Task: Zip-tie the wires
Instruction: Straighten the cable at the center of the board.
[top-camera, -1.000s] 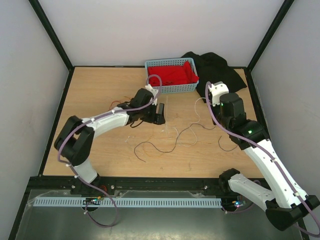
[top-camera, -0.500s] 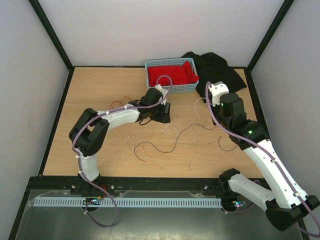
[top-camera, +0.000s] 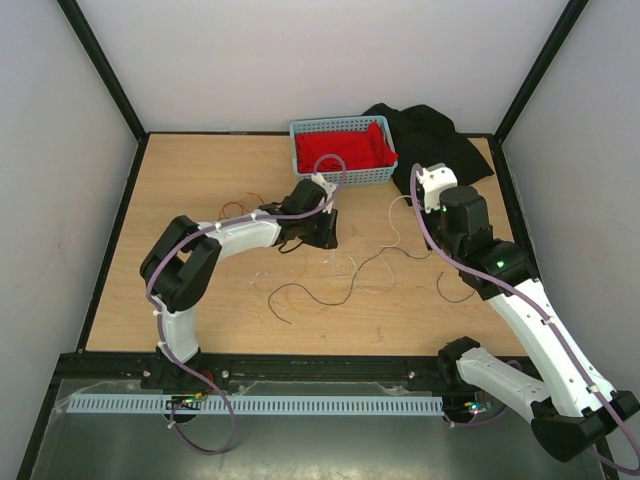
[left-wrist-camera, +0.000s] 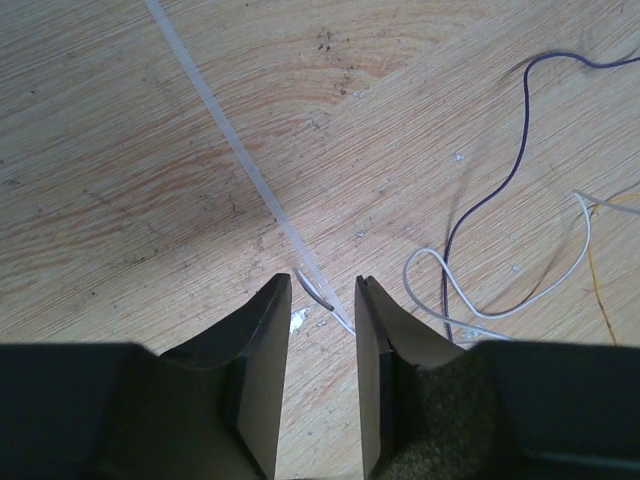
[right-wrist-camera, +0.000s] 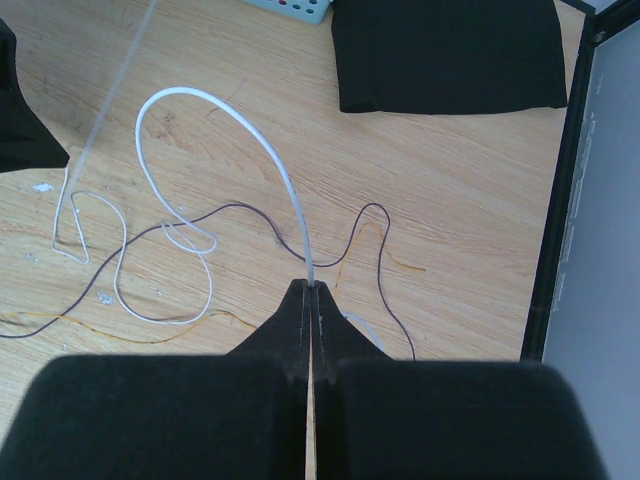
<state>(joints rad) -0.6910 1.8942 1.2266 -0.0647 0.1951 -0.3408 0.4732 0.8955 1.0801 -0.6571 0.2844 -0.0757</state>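
Top external: blue basket (top-camera: 343, 178) holds red cloth (top-camera: 345, 148); wires (top-camera: 310, 292) loose outside it.

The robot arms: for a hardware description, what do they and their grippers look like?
The left arm and right arm have white shells with black joints; a lilac cable runs along each. A green light shows on the right arm. The left gripper and right gripper have black, tapering fingers.

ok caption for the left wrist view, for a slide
Left gripper, open, straddles one end of a thin whitish plastic zip tie lying on the wooden table.
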